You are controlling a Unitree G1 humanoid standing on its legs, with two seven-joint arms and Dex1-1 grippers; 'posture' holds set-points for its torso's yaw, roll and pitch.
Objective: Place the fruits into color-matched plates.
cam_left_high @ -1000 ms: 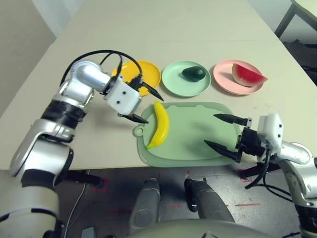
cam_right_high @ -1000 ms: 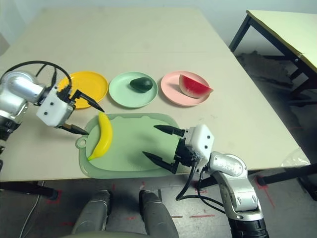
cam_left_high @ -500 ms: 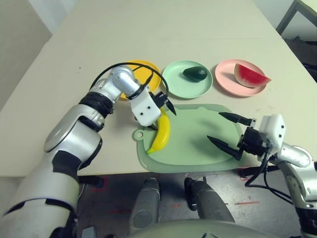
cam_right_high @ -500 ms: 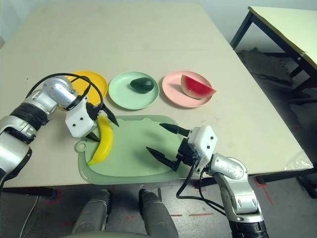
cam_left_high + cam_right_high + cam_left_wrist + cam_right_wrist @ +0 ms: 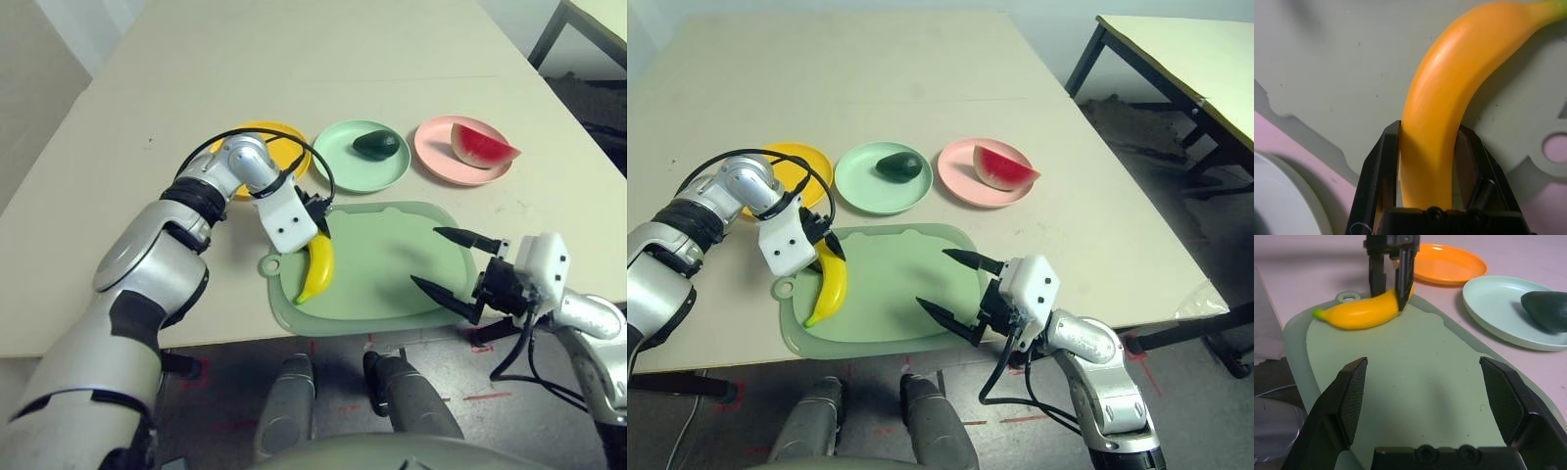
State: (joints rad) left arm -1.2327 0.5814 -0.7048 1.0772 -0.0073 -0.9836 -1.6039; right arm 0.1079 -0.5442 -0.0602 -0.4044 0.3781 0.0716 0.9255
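Two fruits are already plated, so only the banana (image 5: 317, 269) is left, lying on the mat's (image 5: 392, 274) left edge. Left tool (image 5: 315, 217) pinches its upper end; right tool (image 5: 456, 264) idles spread. Lift straight, then lower onto the yellow plate (image 5: 284, 139).

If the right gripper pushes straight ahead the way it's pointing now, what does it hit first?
Probably the banana, held by the left gripper: the right gripper points low across the bare cutting mat toward it. Depth is uncertain.
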